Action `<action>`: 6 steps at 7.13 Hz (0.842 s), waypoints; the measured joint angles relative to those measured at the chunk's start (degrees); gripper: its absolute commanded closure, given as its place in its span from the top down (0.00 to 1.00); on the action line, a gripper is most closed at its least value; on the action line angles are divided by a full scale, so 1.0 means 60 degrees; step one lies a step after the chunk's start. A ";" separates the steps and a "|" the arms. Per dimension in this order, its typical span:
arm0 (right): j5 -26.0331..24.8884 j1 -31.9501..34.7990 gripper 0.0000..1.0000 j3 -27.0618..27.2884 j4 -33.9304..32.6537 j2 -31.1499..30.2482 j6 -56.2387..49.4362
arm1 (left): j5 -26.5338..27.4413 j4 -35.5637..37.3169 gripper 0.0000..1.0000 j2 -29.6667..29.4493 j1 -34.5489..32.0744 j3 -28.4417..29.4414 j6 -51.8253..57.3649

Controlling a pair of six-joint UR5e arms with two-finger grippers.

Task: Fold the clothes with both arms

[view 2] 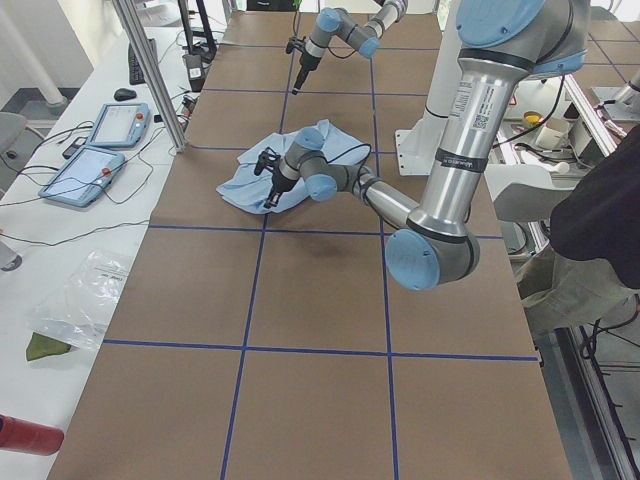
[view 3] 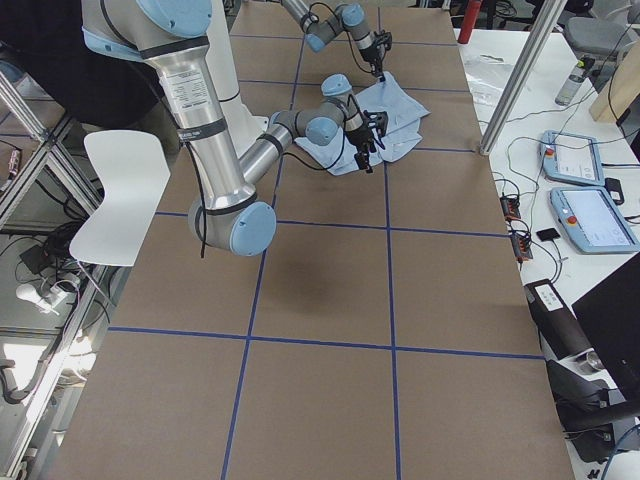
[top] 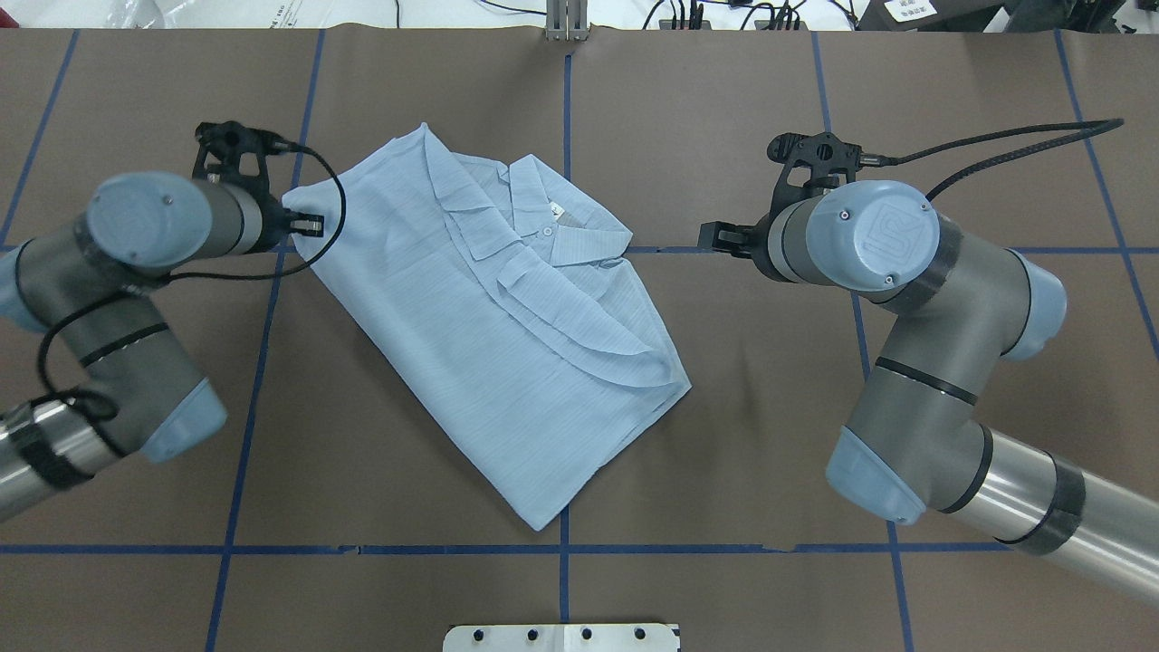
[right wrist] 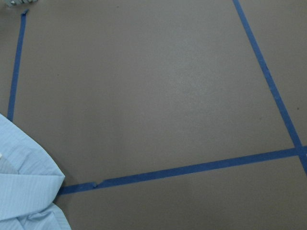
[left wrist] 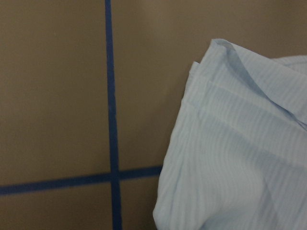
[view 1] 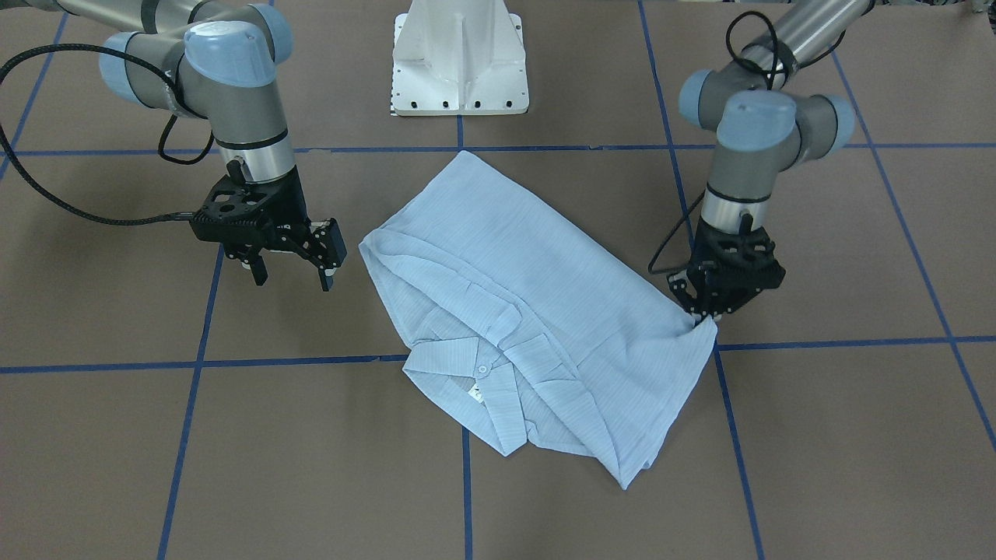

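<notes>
A: Shirt (view 1: pixel 545 311) lay part-folded, slanted across the middle of the desk (view 1: pixel 856 435), collar end closest. Grippers?

B: Left gripper (view 1: pixel 705 314) looked pinched on one shirt corner, likely to drag or fold it. Right gripper (view 1: pixel 294 280) hung with fingers apart just beside the opposite edge, touching nothing, probably ready to grab.

A: Counts?

B: One shirt, two grippers; left arm (view 1: pixel 755 148) plus right arm (view 1: pixel 233 93) made two.

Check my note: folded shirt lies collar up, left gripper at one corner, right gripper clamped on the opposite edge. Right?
Not quite. The right gripper is not clamped on the shirt: it hangs open beside that edge, clear of the cloth, as the exterior front-facing view shows. The rest stands: the shirt is folded, collar up, with the left gripper at one corner.
</notes>
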 measured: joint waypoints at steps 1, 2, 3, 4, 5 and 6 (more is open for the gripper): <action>0.0000 -0.0033 1.00 0.0063 0.0000 0.0014 0.0032 | 0.0000 -0.0585 0.00 -0.1188 -0.0469 0.1733 0.0138; 0.0002 -0.0062 1.00 0.0106 0.0000 0.0031 0.0043 | 0.0000 -0.1549 0.00 -0.2318 -0.0788 0.3611 0.0266; 0.0009 -0.0098 1.00 0.0137 0.0000 0.0054 0.0069 | -0.0017 -0.2258 0.98 -0.3208 -0.0951 0.5044 0.0370; 0.0010 -0.0161 1.00 0.0140 -0.0003 0.0112 0.0125 | -0.0049 -0.2643 1.00 -0.3612 -0.1037 0.5716 0.0521; -0.0002 -0.0256 1.00 0.0084 -0.0036 0.0258 0.0262 | -0.0101 -0.3277 1.00 -0.3465 -0.1086 0.5846 0.0817; -0.0015 -0.0345 1.00 -0.0079 -0.0094 0.0533 0.0511 | -0.0332 -0.4109 1.00 -0.3035 -0.1126 0.5702 0.1069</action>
